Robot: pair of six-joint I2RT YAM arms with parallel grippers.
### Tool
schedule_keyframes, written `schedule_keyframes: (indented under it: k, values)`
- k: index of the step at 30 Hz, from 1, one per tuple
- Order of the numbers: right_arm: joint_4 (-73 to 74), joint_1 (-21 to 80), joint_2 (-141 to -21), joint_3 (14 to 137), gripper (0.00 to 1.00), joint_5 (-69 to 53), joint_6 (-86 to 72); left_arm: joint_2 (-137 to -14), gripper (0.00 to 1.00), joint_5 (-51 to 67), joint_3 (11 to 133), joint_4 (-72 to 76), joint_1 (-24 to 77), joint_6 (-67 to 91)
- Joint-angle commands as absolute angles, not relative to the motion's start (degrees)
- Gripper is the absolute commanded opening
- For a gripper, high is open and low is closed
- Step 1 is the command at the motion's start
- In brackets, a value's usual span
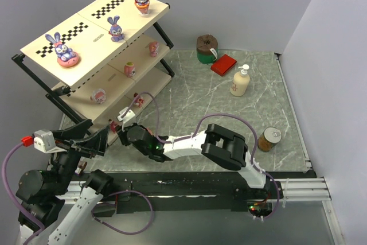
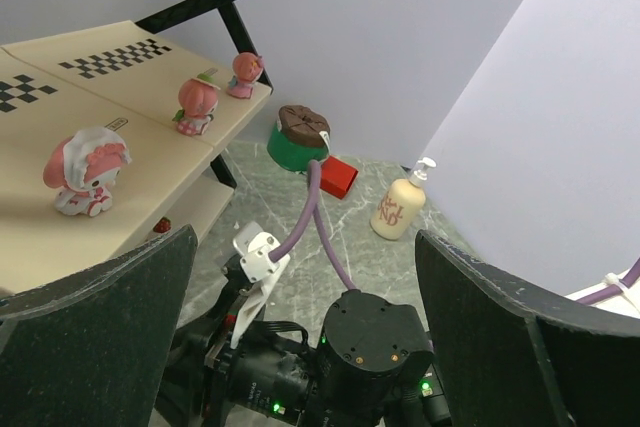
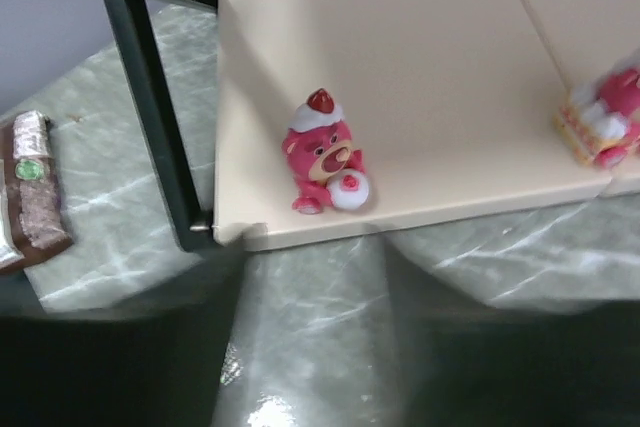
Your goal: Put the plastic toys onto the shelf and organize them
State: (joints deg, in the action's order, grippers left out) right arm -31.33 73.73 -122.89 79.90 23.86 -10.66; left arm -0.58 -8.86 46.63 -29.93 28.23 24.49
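The shelf (image 1: 97, 55) stands at the back left. Three purple-blue bunnies (image 1: 65, 50) stand on its checkered top board. Three pink toys (image 1: 130, 70) stand on the middle board and also show in the left wrist view (image 2: 85, 169). My right gripper (image 1: 119, 136) is open and empty, just off the front edge of the bottom board (image 3: 420, 67). A pink bear toy (image 3: 325, 162) lies there, apart from the fingers (image 3: 110, 367), and another pink toy (image 3: 600, 127) stands to its right. My left gripper (image 1: 94, 137) is open and empty, above the right arm's wrist (image 2: 375, 342).
A cream pump bottle (image 1: 241, 81), a red box (image 1: 223, 64) and a brown-and-green round thing (image 1: 206, 48) stand at the back. A tin can (image 1: 268, 139) stands at the right. A brown packet (image 3: 30, 192) lies left of the shelf's black leg (image 3: 160, 137).
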Motion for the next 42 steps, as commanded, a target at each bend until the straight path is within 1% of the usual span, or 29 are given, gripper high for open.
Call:
schedule_keyframes:
  k: [1,2,3,4,6,15,19,21,23,24,25,26,27,29,30,33,41,42]
  values:
    - [-31.65,73.74,-120.58,80.68,0.29,21.8,-13.8,6.42,0.96,-9.05,47.2,-29.53,28.21,24.34]
    - [-31.47,73.57,-120.76,80.77,0.18,21.45,-14.67,6.42,0.96,-9.05,47.11,-29.53,28.21,24.35]
    - [-31.46,73.48,-120.94,80.68,0.13,20.92,-15.03,6.42,0.96,-9.14,46.94,-29.53,28.21,24.35]
    - [-31.2,72.87,-121.2,80.68,0.05,20.05,-15.64,6.42,0.96,-9.14,46.93,-29.53,28.21,24.35]
    - [-30.85,72.42,-121.9,81.03,0.0,18.73,-17.13,6.42,0.97,-9.14,46.67,-29.53,28.21,24.26]
    - [-28.83,70.66,-125.24,84.02,0.0,15.47,-18.9,6.42,0.96,-9.14,45.79,-29.27,28.21,24.43]
    - [-29.62,70.4,-123.41,80.44,0.0,17.05,-19.25,6.42,0.96,-9.14,45.7,-29.53,28.21,24.52]
    - [-28.05,70.23,-120.77,78.67,0.0,20.11,-19.07,6.42,0.96,-9.23,45.7,-29.62,28.21,24.43]
    - [-26.55,70.23,-117.36,75.42,0.09,22.58,-18.55,6.59,0.96,-9.05,45.62,-29.71,28.21,24.52]
    - [-26.28,70.31,-116.12,74.02,0.22,24.68,-18.28,6.59,0.96,-8.97,45.62,-29.62,28.21,24.52]
    - [-26.02,70.31,-115.15,71.31,0.29,25.57,-17.93,6.77,0.96,-8.88,45.53,-29.62,28.21,24.7]
    - [-25.67,70.31,-113.14,70.15,0.4,26.62,-17.58,6.94,0.96,-8.79,45.27,-29.45,28.21,24.78]
    - [-24.53,70.23,-112.25,69.18,0.55,27.94,-17.32,6.94,0.96,-8.7,45.09,-29.36,28.21,24.87]
    - [-23.12,70.31,-110.4,66.89,0.68,29.26,-17.31,7.21,0.96,-8.53,44.65,-29.27,28.21,25.13]
    - [-22.94,70.31,-109.87,66.19,0.77,29.62,-17.31,7.21,0.96,-8.53,44.56,-29.18,28.21,25.05]
    - [-23.2,70.31,-108.81,63.81,0.85,29.71,-17.14,7.29,0.96,-8.53,44.12,-29.0,28.21,25.4]
    - [-23.29,70.31,-108.72,61.0,0.89,30.94,-16.88,6.77,0.96,-8.53,44.65,-29.44,28.21,25.31]
    - [-23.81,70.31,-108.46,60.39,0.9,30.76,-16.44,6.68,0.96,-8.44,44.65,-29.44,28.21,25.23]
